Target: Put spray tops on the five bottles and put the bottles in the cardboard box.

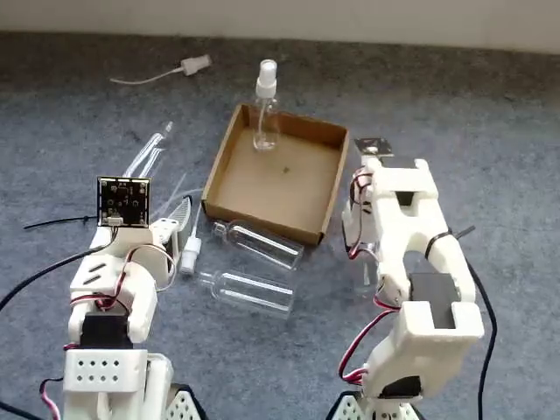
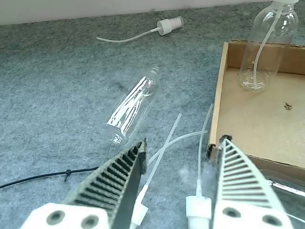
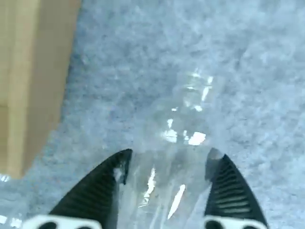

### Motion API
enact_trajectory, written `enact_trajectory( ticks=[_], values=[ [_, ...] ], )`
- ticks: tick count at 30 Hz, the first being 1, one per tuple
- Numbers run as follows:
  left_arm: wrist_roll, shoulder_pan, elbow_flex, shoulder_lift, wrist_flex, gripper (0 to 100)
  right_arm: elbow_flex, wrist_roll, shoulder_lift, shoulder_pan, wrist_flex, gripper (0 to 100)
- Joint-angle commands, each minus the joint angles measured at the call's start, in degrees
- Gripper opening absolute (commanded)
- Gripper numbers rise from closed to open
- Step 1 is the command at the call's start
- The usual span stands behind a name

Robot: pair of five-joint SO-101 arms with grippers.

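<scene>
The left claw [image 2: 182, 145] stands partly open above a spray top [image 2: 198, 210]. The right claw [image 3: 169, 157] holds a clear bottle [image 3: 186, 129] beside the cardboard box [image 3: 33, 71].

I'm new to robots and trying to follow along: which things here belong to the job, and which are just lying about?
Job:
box
capped bottle standing in it
bottle left of it
two bottles in front
fifth bottle at the right gripper
far spray top
two tops at the left gripper

Lying about:
black cable
</scene>
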Motion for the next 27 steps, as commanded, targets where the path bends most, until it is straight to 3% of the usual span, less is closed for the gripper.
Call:
enact_trajectory(
  ticks=[1, 9, 13, 17, 20, 27],
  values=[
    [0.4, -0.3, -0.1, -0.2, -1.1, 22, -0.7, 7.2, -1.1, 1.8, -0.5, 1.5],
    [0.4, -0.6, -0.1, -0.2, -1.1, 22, -3.3, 25.5, -0.7, 6.5, 0.0, 0.9],
    [0.4, -0.7, -0.6, -0.2, -1.1, 22, -3.3, 25.6, -1.0, 6.6, 0.7, 3.3],
    [0.4, -3.4, -3.7, -0.1, -0.1, 22, -3.6, 25.5, -1.0, 6.4, 6.8, 17.8],
    [0.4, -3.0, -8.9, 0.0, 6.4, 22, -3.8, 25.6, -1.2, 6.4, 9.2, 25.8],
    [-3.2, -3.0, -23.8, 7.4, 17.8, 22, -11.7, 25.5, -0.8, 6.6, 9.8, 26.4]
  ],
)
